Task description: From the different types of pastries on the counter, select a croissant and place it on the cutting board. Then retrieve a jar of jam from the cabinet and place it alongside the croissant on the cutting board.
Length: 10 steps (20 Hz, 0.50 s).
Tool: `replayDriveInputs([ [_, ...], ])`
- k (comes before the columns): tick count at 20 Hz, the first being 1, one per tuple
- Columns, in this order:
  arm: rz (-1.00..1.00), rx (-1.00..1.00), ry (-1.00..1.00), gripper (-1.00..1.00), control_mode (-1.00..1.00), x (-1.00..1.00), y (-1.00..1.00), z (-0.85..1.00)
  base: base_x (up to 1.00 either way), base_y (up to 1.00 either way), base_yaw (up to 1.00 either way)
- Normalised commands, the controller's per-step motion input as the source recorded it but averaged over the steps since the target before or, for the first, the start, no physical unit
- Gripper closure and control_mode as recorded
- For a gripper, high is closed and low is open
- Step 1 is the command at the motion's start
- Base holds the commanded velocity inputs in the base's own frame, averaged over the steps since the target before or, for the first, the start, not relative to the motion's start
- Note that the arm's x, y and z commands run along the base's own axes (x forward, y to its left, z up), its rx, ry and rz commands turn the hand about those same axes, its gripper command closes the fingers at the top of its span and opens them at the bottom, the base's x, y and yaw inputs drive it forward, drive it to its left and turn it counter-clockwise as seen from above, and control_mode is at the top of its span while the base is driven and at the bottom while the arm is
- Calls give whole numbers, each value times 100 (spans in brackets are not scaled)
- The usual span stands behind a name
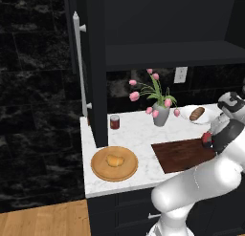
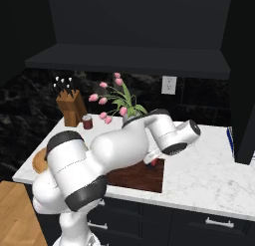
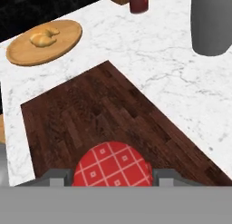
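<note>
My gripper (image 3: pixel 112 177) is shut on the jar of jam (image 3: pixel 112 165), which shows as a round red checked top between the dark fingertips (image 3: pixel 56 177). The jar (image 1: pixel 206 137) hangs low over the right part of the dark brown cutting board (image 3: pixel 99 112), and whether it touches the board I cannot tell. The board (image 1: pixel 182 155) carries nothing else. The golden croissant (image 1: pixel 114 160) lies on the round light-wood plate (image 1: pixel 127 172) left of the board. A darker brown pastry (image 1: pixel 196 113) sits at the back right of the white marble counter (image 1: pixel 139 134).
A grey vase of pink tulips (image 1: pixel 161 113) stands just behind the board. A dark maroon cylinder (image 1: pixel 115 122) and a knife block (image 2: pixel 69 108) stand at the back left. The dark cabinet's door (image 1: pixel 95 72) with its silver handle (image 1: pixel 79 63) hangs open over the counter's left end.
</note>
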Motion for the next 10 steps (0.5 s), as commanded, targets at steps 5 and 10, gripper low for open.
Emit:
replayDriveInputs([
  [5,3,6,0,100,-100,8,0,0,0,0,0],
  [10,0,0,2,100,-100,-2,0,-10,0,0,0],
])
